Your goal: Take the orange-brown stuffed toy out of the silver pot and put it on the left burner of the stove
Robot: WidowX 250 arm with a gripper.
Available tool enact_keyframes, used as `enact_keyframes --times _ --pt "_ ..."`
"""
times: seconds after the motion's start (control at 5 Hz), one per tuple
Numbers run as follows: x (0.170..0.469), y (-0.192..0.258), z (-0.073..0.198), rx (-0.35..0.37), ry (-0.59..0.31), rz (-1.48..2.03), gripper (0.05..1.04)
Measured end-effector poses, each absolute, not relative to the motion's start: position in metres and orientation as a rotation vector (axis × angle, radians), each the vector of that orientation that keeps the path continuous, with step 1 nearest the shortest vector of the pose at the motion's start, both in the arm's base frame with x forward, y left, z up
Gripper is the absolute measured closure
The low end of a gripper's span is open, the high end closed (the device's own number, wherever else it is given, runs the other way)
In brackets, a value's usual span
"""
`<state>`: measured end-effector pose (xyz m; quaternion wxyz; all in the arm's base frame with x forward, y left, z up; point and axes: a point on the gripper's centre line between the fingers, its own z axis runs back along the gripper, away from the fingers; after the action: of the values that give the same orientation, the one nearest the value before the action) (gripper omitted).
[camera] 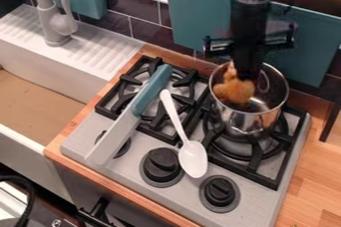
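The black gripper (245, 74) hangs down at the mouth of a shiny metal pot (248, 121), over its back part. It is shut on a blurred orange-brown object (234, 89), which hangs at the pot's opening, toward the left side; its exact kind I cannot tell. The pot stands on the right burner of the grey toy stove (256, 198). Left of the pot, a white spoon (193, 159) lies with its bowl toward the front knobs. A knife with a teal handle (152, 89) and pale blade lies slantwise across the left burner.
Teal bins (200, 27) stand along the back wall, close behind the pot and arm. At the left are a white sink (80, 79) and grey faucet (50, 19). Black knobs (161, 165) rise along the stove's front, and a wooden counter (316, 171) borders its right side.
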<state>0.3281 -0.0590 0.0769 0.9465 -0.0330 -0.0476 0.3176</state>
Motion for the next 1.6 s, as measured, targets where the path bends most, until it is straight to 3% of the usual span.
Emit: enact_keyframes --times 0.6,0.8,1.0,1.4,1.6 --pt "0.324 -0.053 0.127 -0.224 -0.028 0.61 1.03" --pt "0.327 -0.041 0.137 -0.221 -0.022 0.604 1.03" --pt "0.325 -0.022 0.139 -0.197 -0.016 0.585 1.03" --pt "0.316 0.041 0.159 -0.304 -0.056 0.588 1.03" --pt "0.31 0.07 0.158 -0.306 -0.072 0.611 1.03"
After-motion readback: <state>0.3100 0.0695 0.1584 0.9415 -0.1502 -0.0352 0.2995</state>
